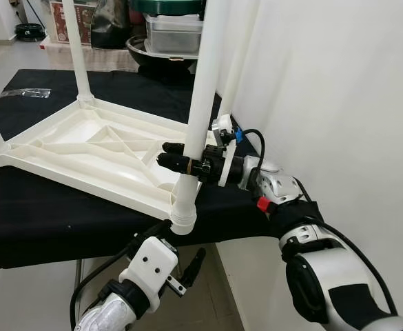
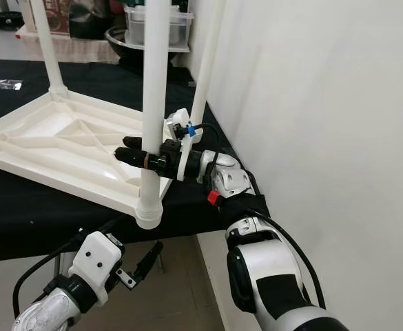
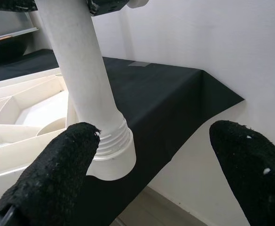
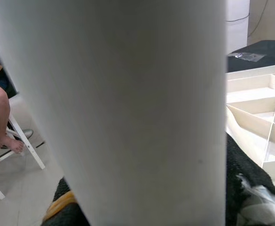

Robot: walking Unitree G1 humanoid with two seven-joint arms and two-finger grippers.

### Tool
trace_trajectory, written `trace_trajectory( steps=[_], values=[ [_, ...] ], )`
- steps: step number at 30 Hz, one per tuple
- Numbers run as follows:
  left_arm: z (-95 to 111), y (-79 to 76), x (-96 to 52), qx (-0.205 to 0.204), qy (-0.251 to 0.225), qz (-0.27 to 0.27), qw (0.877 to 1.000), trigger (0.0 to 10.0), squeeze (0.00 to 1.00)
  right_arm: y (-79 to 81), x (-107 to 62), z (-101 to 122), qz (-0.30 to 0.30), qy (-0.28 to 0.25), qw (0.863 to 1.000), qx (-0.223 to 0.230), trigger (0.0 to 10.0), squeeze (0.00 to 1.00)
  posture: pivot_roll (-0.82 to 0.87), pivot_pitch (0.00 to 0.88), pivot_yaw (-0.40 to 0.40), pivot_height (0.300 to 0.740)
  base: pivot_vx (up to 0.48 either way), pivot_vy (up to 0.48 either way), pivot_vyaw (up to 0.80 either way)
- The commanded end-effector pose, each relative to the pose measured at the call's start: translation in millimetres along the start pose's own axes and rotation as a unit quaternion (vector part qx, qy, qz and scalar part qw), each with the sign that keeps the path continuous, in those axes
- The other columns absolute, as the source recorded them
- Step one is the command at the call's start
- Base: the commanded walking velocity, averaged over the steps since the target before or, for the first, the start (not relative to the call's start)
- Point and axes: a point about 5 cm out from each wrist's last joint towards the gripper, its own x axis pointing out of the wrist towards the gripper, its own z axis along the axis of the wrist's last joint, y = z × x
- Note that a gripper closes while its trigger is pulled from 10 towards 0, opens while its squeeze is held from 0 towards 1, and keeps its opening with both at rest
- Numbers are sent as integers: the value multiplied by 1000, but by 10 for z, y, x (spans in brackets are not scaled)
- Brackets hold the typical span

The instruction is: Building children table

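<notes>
Left eye view: white plastic children's table top [image 1: 84,148], lying upside down on a black-covered bench [image 1: 43,214], ribbed underside facing up; white legs standing upright in its corner sockets, near-corner leg [image 1: 200,110] seated in its threaded socket [image 1: 183,215] at the bench's front edge; beyond the bench, a lidded clear plastic tub [image 1: 173,33] resting in a dark metal bowl [image 1: 161,55], contents not discernible. Right gripper [image 1: 177,154] reaching in level from the wall side, its two black fingers clamped on the near-corner leg partway up, one finger on each side. Left gripper [image 1: 191,267] low, just off the bench's front edge near the socket, fingers spread apart and grasping nothing; left wrist view places the socket just beside one pad [image 3: 57,174], not touching.
</notes>
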Motion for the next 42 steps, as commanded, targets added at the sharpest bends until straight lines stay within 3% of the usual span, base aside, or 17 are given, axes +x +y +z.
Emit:
trace_trajectory(
  steps=[1,9,10,12,13,14,17,21,22,23,27,28,30,31,32,38,42],
  values=[
    [-5,-14,-5,0,3,-2,1000,10000,0,-2,11,14,-1,2,1000,-3,0,0,172,0,-156,740,0,0,0],
    [-18,-41,0,-2,3,-2,1000,10000,0,-278,-170,-124,-285,-24,958,-15,0,0,155,0,-152,740,0,0,0],
    [-22,-46,7,-3,3,-3,1000,10000,0,-400,-379,-183,-452,-39,891,-3,0,0,140,0,-143,740,0,0,0],
    [-22,-46,7,-3,3,-3,1000,10000,0,-400,-379,-183,-452,-39,891,-3,0,0,140,0,-143,740,0,0,0],
    [-26,-50,11,-3,3,-4,1000,10000,0,-441,-545,-229,-556,-52,829,5,0,0,135,0,-142,740,0,0,0],
    [-26,-50,11,-3,3,-4,1000,10000,0,-441,-545,-229,-556,-52,829,5,0,0,135,0,-142,740,0,0,0],
    [-30,-61,24,-4,2,-7,1000,10000,0,-360,-679,-350,-676,-68,733,39,0,0,137,0,-140,740,0,0,0],
    [-27,-63,28,-3,1,-9,1000,10000,0,-295,-633,-419,-695,-72,713,58,0,0,140,0,-144,740,0,0,0],
    [-27,-63,28,-3,1,-9,1000,10000,0,-295,-633,-419,-695,-72,713,58,0,0,140,0,-144,740,0,0,0],
    [-25,-57,28,-4,1,-8,1000,10000,0,-231,-472,-475,-682,-84,721,92,4431,0,144,0,-143,740,0,0,0],
    [-25,-57,28,-4,1,-8,1000,10000,0,-231,-472,-475,-682,-84,721,92,4431,0,144,0,-143,740,0,0,0],
    [-23,-52,27,-2,2,-8,1000,10000,0,-187,-345,-481,-664,-92,735,103,10000,0,144,0,-143,740,0,0,0],
    [-23,-52,27,-2,2,-8,1000,10000,0,-187,-345,-481,-664,-92,735,103,10000,0,144,0,-143,740,0,0,0],
    [-22,-48,27,-2,2,-7,1000,10000,0,-178,-257,-401,-631,-119,761,95,10000,1000,139,0,-139,740,0,0,0],
    [-21,-47,28,-2,2,-7,1000,10000,0,-215,-254,-269,-587,-151,792,73,10000,0,139,0,-140,740,0,0,0],
    [-22,-47,34,-2,1,-7,1000,10000,0,-277,-325,-31,-508,-210,835,32,10000,0,134,0,-136,740,0,0,0],
    [-25,-36,50,-2,0,-7,1000,10000,0,-283,-439,97,-341,-187,921,30,10000,0,128,2,-135,740,0,0,0]
  ],
)
